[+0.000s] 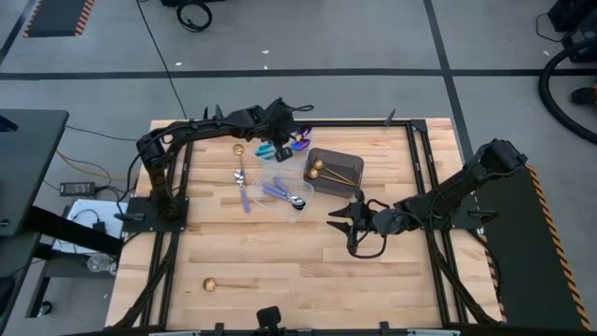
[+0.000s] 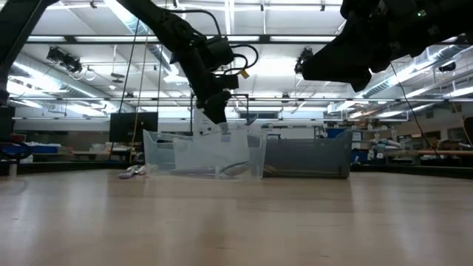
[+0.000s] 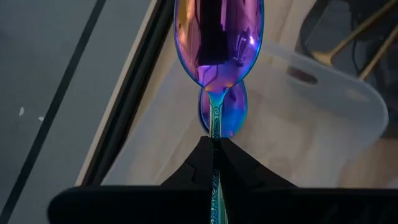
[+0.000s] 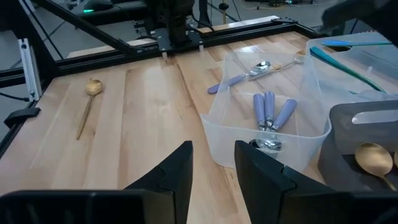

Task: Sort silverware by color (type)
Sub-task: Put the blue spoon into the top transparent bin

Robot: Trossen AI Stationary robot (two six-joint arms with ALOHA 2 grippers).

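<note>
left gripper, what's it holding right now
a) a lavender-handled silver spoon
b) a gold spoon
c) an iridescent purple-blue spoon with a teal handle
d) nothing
c: in the left wrist view the left gripper is shut on the teal handle of an iridescent purple-blue spoon, whose bowl hangs above a clear plastic tub at the far edge of the table.

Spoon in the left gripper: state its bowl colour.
Iridescent purple-blue spoon, teal handle; clearest in the left wrist view.
</note>
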